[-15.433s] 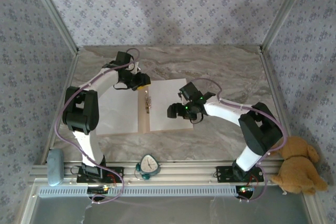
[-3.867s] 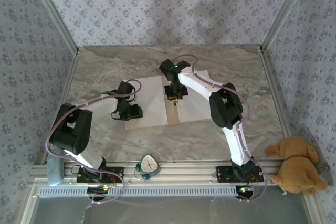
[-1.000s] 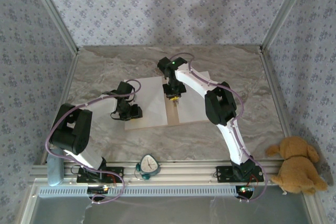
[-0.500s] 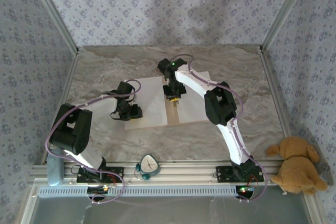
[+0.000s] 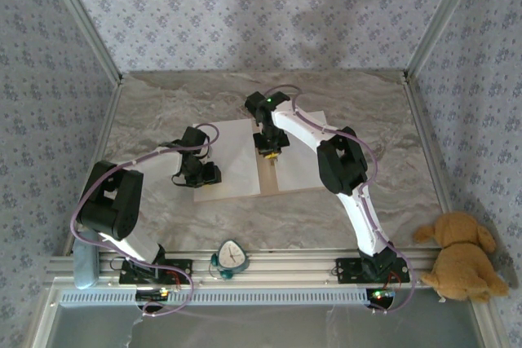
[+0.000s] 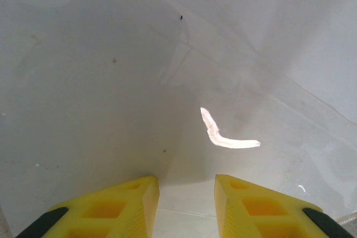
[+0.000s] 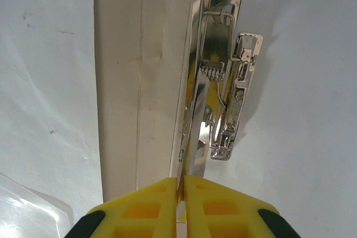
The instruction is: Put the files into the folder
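The clip [image 7: 223,98]: polished metal, mirror-glossy. The folder [image 7: 120,82]: matt tan cardboard, faintly scuffed. The files [image 7: 44,82]: white paper, smooth, matt. The table [image 5: 367,120]: smooth, grey-marbled. The toy dog [image 5: 461,254]: plush cloth.

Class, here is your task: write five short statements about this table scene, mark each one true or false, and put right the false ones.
1. The folder lies open on the table. True.
2. The right hand is wide open. False: its fingers are together, at the near end of the metal clip.
3. A plush dog sits by the left arm's base. False: it sits by the right arm's base.
4. The left hand is over white paper, fingers apart. True.
5. White paper lies on both sides of the metal clip. True.
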